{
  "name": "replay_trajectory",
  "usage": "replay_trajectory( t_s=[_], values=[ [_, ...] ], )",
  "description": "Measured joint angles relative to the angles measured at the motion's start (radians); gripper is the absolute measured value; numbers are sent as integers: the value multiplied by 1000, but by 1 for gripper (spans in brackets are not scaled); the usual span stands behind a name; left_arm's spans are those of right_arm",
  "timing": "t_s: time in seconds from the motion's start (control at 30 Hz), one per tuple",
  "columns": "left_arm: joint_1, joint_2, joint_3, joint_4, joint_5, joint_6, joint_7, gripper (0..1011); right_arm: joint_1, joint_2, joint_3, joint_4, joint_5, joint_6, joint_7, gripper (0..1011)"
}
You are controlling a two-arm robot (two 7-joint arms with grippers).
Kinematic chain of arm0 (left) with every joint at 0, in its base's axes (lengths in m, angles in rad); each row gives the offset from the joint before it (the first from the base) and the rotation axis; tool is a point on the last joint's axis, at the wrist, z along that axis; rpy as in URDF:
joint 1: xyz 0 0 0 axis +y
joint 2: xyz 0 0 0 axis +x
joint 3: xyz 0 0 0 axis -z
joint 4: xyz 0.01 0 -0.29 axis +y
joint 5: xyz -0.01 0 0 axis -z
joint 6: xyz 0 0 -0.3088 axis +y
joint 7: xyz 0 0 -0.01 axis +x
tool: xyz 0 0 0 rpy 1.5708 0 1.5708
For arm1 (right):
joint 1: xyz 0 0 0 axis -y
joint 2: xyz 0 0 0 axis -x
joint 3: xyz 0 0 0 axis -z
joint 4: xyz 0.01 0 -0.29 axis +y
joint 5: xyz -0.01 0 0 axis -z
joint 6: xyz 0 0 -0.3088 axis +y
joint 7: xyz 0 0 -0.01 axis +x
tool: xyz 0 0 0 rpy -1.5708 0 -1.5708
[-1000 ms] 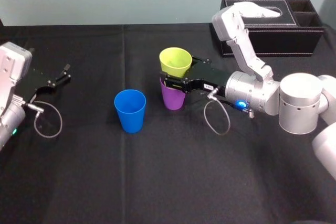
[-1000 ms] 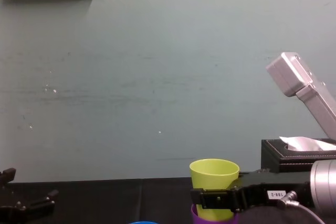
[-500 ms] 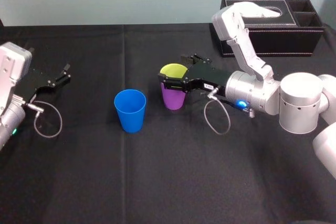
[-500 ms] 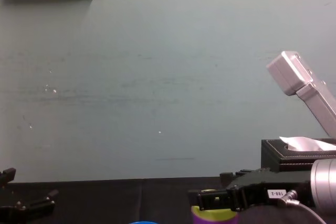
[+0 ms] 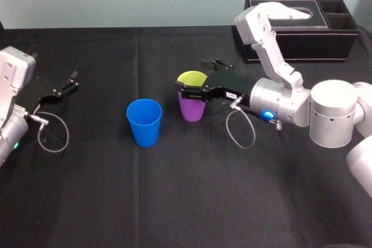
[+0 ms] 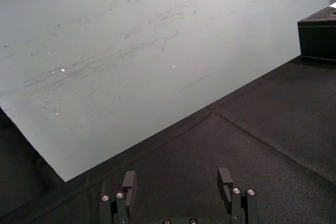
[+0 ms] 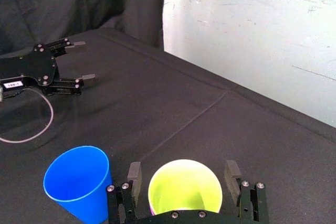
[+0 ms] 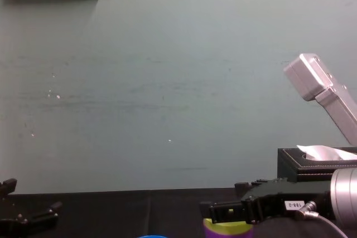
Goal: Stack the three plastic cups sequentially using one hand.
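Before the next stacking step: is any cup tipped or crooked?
Nothing stands out. The yellow-green cup sits upright in the purple cup, within the open right gripper; the blue cup stands upright beside them. The left gripper idles far left.

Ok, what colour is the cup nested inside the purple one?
Yellow-green cup, clearest in the right wrist view.

Small white label (image 8: 294,205), text unreadable

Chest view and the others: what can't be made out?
Chest view: blue cup and purple cup cut off by the bottom edge.
Right wrist view: purple cup mostly hidden under the yellow-green cup and open right gripper.
Head view: yellow-green cup's base hidden inside the purple cup.
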Motion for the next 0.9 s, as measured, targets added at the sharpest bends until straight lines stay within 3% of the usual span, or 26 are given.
replay_trajectory(
  t_s=[0.27, 0.57, 0.9],
  values=[
    [0, 0, 0, 0, 0, 0, 0, 1010, -1, 20, 11, -4, 4, -32, 25, 1003],
    [0, 0, 0, 0, 0, 0, 0, 1010, -40, 64, 36, -61, 47, -59, 66, 1003],
    [0, 0, 0, 0, 0, 0, 0, 1010, -123, 135, -2, -182, 66, -29, 94, 1003]
  ],
)
